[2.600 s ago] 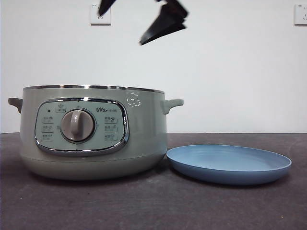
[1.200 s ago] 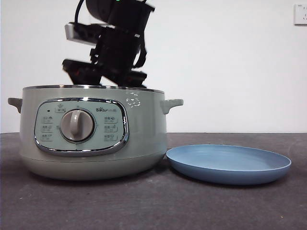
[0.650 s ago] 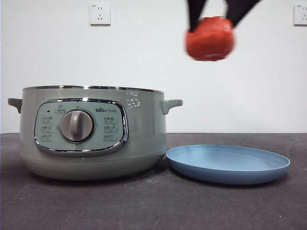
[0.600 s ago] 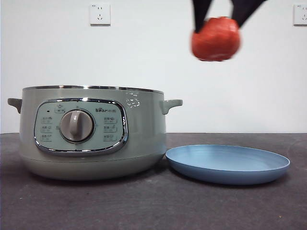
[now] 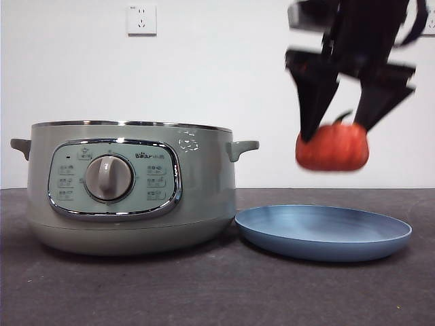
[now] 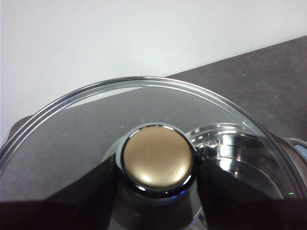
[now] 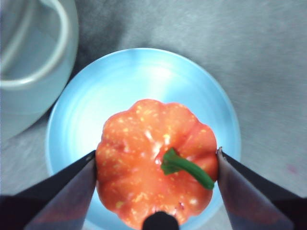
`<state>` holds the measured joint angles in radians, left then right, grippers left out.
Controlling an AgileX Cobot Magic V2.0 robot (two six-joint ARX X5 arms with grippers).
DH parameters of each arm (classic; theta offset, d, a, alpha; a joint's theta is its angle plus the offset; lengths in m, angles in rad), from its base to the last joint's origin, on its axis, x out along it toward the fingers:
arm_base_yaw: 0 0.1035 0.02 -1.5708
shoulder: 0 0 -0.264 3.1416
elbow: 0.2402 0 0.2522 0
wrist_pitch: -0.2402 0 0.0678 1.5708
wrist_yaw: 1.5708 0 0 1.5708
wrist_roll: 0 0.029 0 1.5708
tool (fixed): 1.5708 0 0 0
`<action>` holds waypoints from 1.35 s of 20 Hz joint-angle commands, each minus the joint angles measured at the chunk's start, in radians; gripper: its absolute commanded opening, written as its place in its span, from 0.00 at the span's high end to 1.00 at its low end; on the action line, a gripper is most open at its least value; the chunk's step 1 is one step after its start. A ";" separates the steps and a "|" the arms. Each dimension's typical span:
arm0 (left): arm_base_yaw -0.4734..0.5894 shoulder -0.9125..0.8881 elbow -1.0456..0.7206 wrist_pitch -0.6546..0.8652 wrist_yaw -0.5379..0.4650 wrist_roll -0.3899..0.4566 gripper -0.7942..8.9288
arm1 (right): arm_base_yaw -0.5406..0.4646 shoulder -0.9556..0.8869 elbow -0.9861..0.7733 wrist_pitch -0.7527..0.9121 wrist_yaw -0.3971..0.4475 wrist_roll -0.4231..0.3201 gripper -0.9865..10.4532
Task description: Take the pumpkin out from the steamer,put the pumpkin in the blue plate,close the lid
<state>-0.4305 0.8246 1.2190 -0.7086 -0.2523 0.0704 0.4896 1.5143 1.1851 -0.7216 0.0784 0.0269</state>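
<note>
Right gripper (image 5: 338, 129) clenched the pumpkin (image 5: 332, 146) above the plate (image 5: 323, 233); best lowered centrally before releasing. Left gripper (image 6: 156, 165) gripped the lid (image 6: 96, 129).

A dark grey, matte, slightly speckled worktop (image 5: 136, 292) stretches across the room to a plain white wall (image 5: 217, 75). High on that wall sits a white plastic socket plate (image 5: 141, 20), and another white socket plate (image 5: 428, 24) peeks in at the far edge.
</note>
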 commanded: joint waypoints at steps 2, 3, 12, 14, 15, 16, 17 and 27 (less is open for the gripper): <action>0.000 -0.011 0.013 0.065 -0.005 0.008 0.93 | 0.001 0.067 -0.068 0.131 -0.002 0.009 0.92; 0.000 -0.011 0.013 0.071 -0.005 0.008 0.93 | 0.001 0.095 -0.068 0.146 -0.002 0.009 0.92; 0.000 0.021 0.013 0.101 -0.004 0.009 0.93 | 0.002 0.194 -0.068 0.137 -0.001 0.028 0.86; 0.000 0.037 0.013 0.102 -0.001 0.009 0.93 | 0.001 0.194 -0.068 0.123 0.000 0.035 0.63; -0.001 0.049 0.013 0.103 0.000 0.009 0.93 | 0.002 0.194 -0.068 0.120 0.000 0.036 0.52; 0.000 0.058 0.013 0.103 0.007 0.009 0.93 | 0.002 0.194 -0.068 0.120 0.000 0.040 0.43; 0.000 0.069 0.013 0.103 0.027 0.009 0.93 | 0.002 0.194 -0.068 0.120 0.000 0.051 0.37; 0.000 0.204 0.013 0.133 0.154 0.008 0.93 | 0.002 0.047 -0.068 0.067 0.001 0.054 0.37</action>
<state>-0.4313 1.0389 1.2190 -0.6224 -0.0929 0.0708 0.4896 1.5581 1.1271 -0.6571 0.0788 0.0723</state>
